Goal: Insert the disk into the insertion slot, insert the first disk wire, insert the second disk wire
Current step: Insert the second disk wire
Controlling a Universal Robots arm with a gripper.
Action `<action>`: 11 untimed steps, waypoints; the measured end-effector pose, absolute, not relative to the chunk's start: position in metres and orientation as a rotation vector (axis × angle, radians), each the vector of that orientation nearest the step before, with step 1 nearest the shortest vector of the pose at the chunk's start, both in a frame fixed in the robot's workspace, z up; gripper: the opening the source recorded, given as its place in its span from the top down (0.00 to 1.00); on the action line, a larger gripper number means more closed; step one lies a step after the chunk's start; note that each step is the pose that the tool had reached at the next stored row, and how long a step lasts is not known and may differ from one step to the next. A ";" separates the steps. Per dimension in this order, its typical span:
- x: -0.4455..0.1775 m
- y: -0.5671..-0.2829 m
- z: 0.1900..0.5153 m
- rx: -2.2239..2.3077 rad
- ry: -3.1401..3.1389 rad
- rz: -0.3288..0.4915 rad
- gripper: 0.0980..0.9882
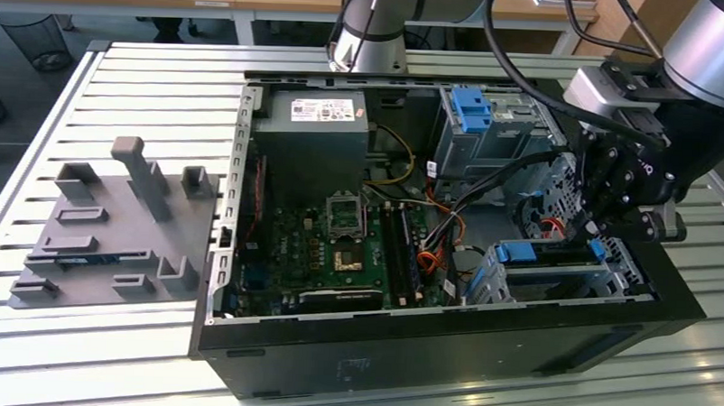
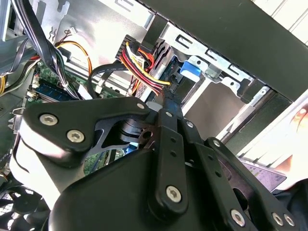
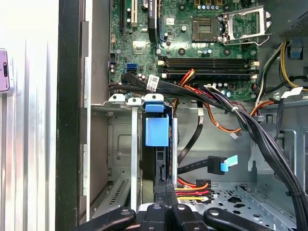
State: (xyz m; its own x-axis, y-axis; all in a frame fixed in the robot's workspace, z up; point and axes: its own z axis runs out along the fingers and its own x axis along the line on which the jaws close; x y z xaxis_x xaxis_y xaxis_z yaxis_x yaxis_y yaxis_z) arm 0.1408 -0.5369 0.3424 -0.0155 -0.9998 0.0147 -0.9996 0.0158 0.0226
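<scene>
One blue-framed disk (image 1: 536, 253) sits inside the insertion slot (image 1: 631, 267), in the computer case's (image 1: 453, 351) near corner on the exterior view's right. At the disk's end, the gripper (image 3: 166, 188) is pinched narrow on the red-yellow-black disk wire (image 3: 193, 188).

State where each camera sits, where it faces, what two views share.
Exterior view: off the arm, above the open computer case; arm and claw show.
First wrist view: on the arm, looking past the claw at the disk.
Second wrist view: behind the claw's linkage, facing the coloured wires.
Both wrist views share the disk.
</scene>
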 end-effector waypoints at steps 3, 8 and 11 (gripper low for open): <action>0.141 -0.537 0.343 2.186 -2.220 -0.009 0.99; 0.139 -0.537 0.342 2.185 -2.220 -0.009 0.99; 0.136 -0.537 0.342 2.185 -2.220 -0.009 0.99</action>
